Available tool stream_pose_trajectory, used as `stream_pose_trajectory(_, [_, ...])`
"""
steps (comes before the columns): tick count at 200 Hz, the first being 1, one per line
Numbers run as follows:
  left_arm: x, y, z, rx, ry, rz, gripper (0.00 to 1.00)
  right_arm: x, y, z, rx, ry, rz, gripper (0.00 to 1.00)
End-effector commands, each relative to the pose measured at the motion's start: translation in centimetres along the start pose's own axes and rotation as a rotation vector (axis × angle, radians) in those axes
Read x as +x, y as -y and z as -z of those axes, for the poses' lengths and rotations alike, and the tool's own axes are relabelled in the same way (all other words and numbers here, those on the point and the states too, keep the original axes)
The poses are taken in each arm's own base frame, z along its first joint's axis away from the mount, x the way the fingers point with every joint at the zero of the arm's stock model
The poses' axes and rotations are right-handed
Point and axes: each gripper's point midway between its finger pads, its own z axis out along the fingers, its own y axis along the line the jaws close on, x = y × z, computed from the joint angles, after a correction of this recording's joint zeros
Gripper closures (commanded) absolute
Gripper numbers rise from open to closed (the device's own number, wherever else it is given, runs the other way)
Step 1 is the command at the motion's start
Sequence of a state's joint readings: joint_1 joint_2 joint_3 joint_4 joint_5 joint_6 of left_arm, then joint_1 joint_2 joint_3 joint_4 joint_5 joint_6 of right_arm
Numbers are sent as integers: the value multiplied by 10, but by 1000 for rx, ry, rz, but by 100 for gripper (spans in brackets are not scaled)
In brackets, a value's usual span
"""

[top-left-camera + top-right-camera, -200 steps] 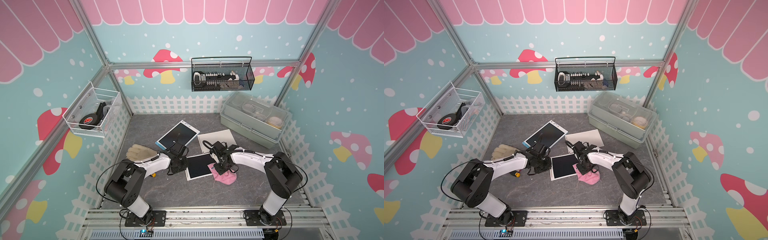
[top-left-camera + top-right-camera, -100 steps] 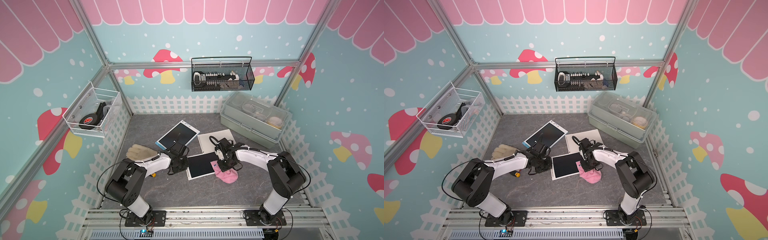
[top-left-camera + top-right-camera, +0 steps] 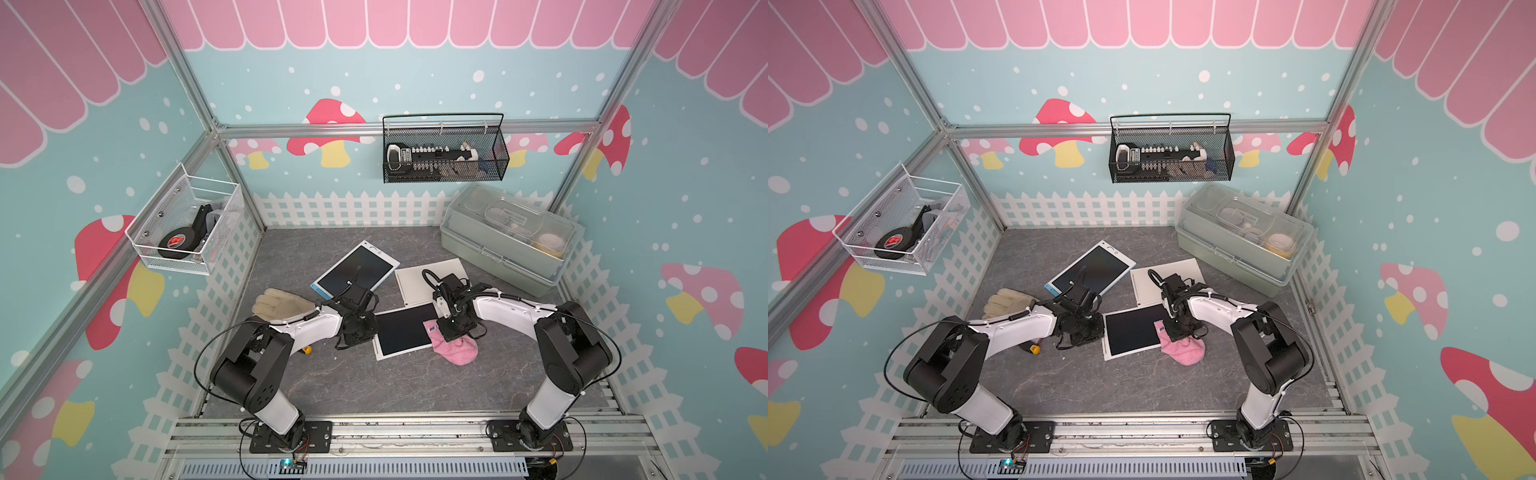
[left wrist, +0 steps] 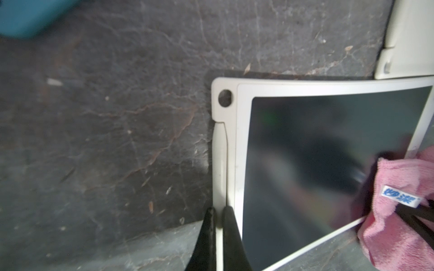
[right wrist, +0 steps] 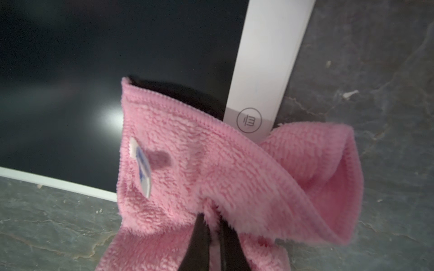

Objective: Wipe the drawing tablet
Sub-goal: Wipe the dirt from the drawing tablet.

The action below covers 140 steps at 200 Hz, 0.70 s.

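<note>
The right gripper (image 3: pixel 454 332) is clamped on a bunched pink cloth (image 3: pixel 456 354), its jaws almost together with the fabric pinched between them. It holds the cloth down at the right edge of the drawing tablet (image 3: pixel 404 330), so that part of the cloth lies over the dark screen and white frame and the rest spills onto the table (image 3: pixel 353 386). The left gripper (image 4: pixel 218 212) is closed narrowly on the thin white rail along the tablet's opposite edge. The drawing tablet lies flat, screen up, near the middle of the grey stone-patterned table, between the two arms. Just behind it lie a white board (image 3: pixel 415 279) and a blue-framed tablet (image 3: pixel 355 270), each turned at an angle. A tan glove (image 3: pixel 279 303) lies on the left, partly under the left arm. A lidded grey-green box (image 3: pixel 505 245) stands at the back right corner. A black wire basket (image 3: pixel 444 166) hangs on the back wall and a white wire basket (image 3: pixel 174 232) on the left wall.
</note>
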<state>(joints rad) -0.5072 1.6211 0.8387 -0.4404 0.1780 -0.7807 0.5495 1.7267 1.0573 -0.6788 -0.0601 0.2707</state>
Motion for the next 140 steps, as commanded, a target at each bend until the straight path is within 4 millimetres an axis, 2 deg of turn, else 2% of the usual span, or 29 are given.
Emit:
stream_pose_trajectory(1, [39, -61, -18, -226, -132, 25, 98, 38, -4, -21, 17, -147, 14, 100])
stream_pose_trajectory(15, [38, -61, -17, -227, -129, 25, 98, 40, -29, -23, -15, -157, 55, 100])
stream_pose_trajectory(25, [38, -61, -17, -226, -130, 25, 98, 44, -34, -24, -24, -161, 58, 100])
stream_pose_trajectory(37, [36, -60, -17, -224, -127, 25, 98, 49, -21, -23, -1, -162, 33, 100])
stream_pose_trajectory(59, [36, -60, -17, -225, -127, 25, 98, 58, 19, -18, 15, -163, -74, 100])
stream_pose_trajectory(70, [37, -60, -17, -225, -130, 25, 98, 59, 24, -14, 26, -166, -66, 100])
stream_pose_trajectory(82, [36, -60, -18, -226, -130, 23, 98, 57, 14, -14, -1, -167, -56, 100])
stream_pose_trajectory(104, [36, -59, -18, -227, -130, 23, 98, 48, -28, -17, -20, -164, 32, 100])
stream_pose_trajectory(113, [35, -59, -18, -225, -130, 24, 98, 47, -35, -19, -27, -165, 32, 100])
stream_pose_trajectory(120, [35, -58, -18, -223, -129, 22, 98, 48, -31, -19, -12, -165, 24, 100])
stream_pose_trajectory(140, [35, -58, -18, -221, -130, 25, 98, 57, -1, -20, 14, -185, -45, 100])
